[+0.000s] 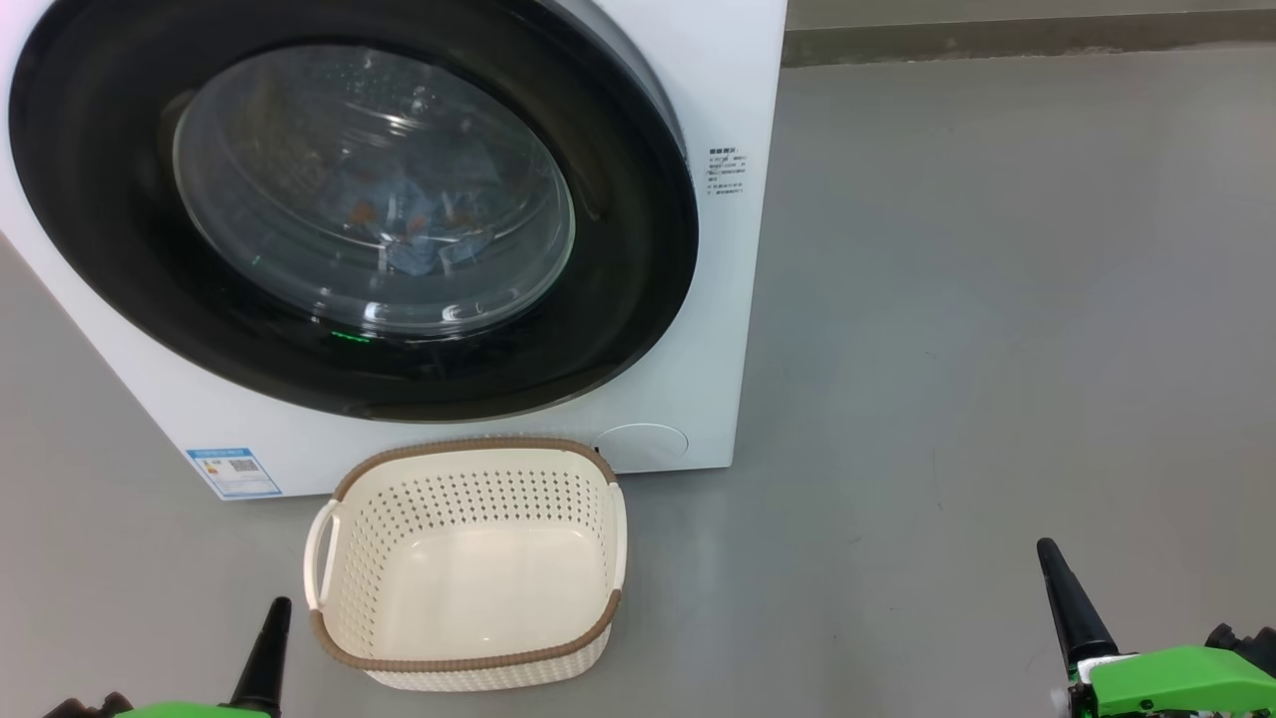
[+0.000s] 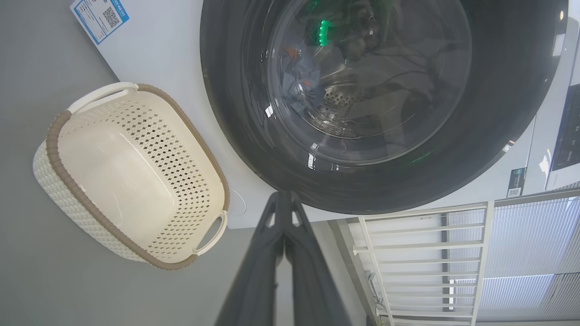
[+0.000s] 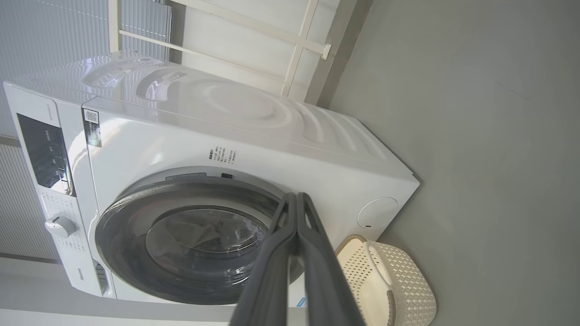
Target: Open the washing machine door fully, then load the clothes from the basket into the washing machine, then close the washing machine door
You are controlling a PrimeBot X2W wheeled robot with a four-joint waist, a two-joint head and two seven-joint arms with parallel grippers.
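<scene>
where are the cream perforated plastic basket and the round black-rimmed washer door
cream perforated plastic basket (image 1: 478,588), head view, bare inner floor
round black-rimmed washer door (image 1: 374,189), head view, centre of glass window

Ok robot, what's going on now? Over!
Left gripper, right gripper shut, empty. Door shut, clothes inside washing machine. Basket empty. Nothing in the way.

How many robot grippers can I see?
2. The left gripper is at the lower left, beside the basket. The right gripper is at the lower right, over the grey floor.
</scene>
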